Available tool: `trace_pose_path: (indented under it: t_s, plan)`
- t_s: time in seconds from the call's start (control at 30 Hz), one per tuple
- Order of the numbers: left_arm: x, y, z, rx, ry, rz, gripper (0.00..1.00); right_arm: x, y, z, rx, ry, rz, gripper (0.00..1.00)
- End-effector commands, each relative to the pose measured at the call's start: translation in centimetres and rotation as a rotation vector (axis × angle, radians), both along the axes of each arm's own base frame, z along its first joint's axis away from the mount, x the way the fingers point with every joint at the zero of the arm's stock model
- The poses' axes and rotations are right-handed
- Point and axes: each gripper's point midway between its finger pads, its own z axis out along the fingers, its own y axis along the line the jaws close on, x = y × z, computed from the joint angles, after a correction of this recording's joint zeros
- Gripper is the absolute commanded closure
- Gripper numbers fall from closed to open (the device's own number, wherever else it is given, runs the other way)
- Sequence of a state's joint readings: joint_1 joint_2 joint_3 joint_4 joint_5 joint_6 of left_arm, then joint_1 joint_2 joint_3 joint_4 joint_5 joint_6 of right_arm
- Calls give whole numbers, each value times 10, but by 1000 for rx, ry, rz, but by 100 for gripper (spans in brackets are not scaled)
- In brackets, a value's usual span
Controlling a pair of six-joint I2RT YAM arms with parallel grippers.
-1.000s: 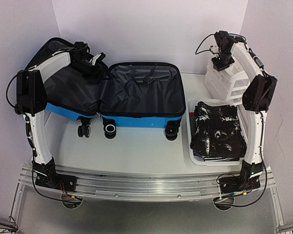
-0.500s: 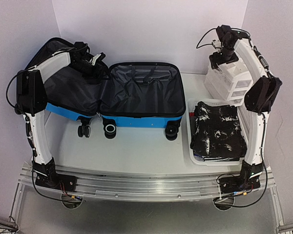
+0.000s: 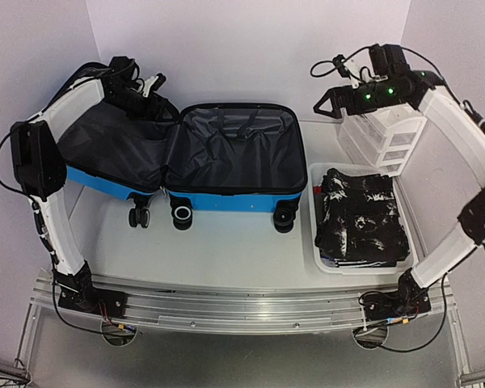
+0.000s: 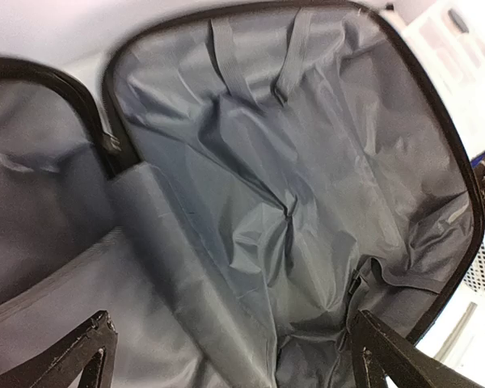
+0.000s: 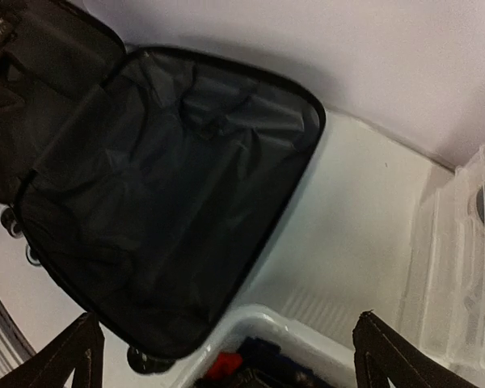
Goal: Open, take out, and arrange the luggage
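Note:
The luggage [image 3: 234,153] lies open on the table, a bright blue shell with both halves showing grey lining. The right half holds only creased lining [image 4: 291,186] and two straps. My left gripper [image 3: 149,85] hangs open above the hinge between the halves, near the back; in its wrist view the left gripper [image 4: 230,323] has nothing between its fingers. My right gripper [image 3: 323,103] is raised in the air left of the drawer organizer, open and empty. The right gripper [image 5: 226,319] looks down on the luggage [image 5: 162,178] and the basket's corner.
A white basket [image 3: 323,265] filled with dark folded clothes [image 3: 360,214] stands right of the suitcase. Behind it a white plastic drawer organizer [image 3: 384,133] stands against the back right wall. The basket rim [image 5: 291,323] and organizer [image 5: 461,267] show in the right wrist view.
My right gripper has opened, lifted off the top of the drawer organizer and swung left and higher. The left arm has risen a little toward the back over the suitcase.

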State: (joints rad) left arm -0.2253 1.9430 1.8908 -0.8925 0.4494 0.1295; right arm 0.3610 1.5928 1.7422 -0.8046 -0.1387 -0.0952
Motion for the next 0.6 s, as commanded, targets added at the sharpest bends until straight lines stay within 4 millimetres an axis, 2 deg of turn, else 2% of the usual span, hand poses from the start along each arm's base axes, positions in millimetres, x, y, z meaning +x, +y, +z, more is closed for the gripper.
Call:
trace_pose_path:
  t_s: [0.0,0.07,0.17,0.23,0.27,0.33,0.4,0.43,0.5,0.57]
  plan:
    - [-35,33,65,87,-157,85,0,-26,16,53,293,-253,79,4]
    - [-51,46,78,115,-198,120,0,-43,15,47,333,-256,104,3]
    - [-77,61,74,128,-200,182,0,-64,17,21,367,-198,141,2]
    - [-95,72,67,129,-210,244,0,-64,5,-2,348,-164,59,2]
    - [-102,79,64,128,-220,289,0,-63,-5,-14,327,-154,-5,2]
    - [-112,91,62,106,-245,374,0,-62,-29,-25,293,-173,-137,2]
    - [-123,103,46,92,-236,464,0,-65,-55,-37,263,-201,-275,2]
    - [-128,108,41,77,-232,495,0,-67,-72,-36,250,-237,-357,2]
    - [-136,118,35,63,-230,544,0,-76,-100,-50,208,-266,-488,2]
    - [-141,131,32,63,-234,612,0,-86,-118,-59,176,-293,-561,2]
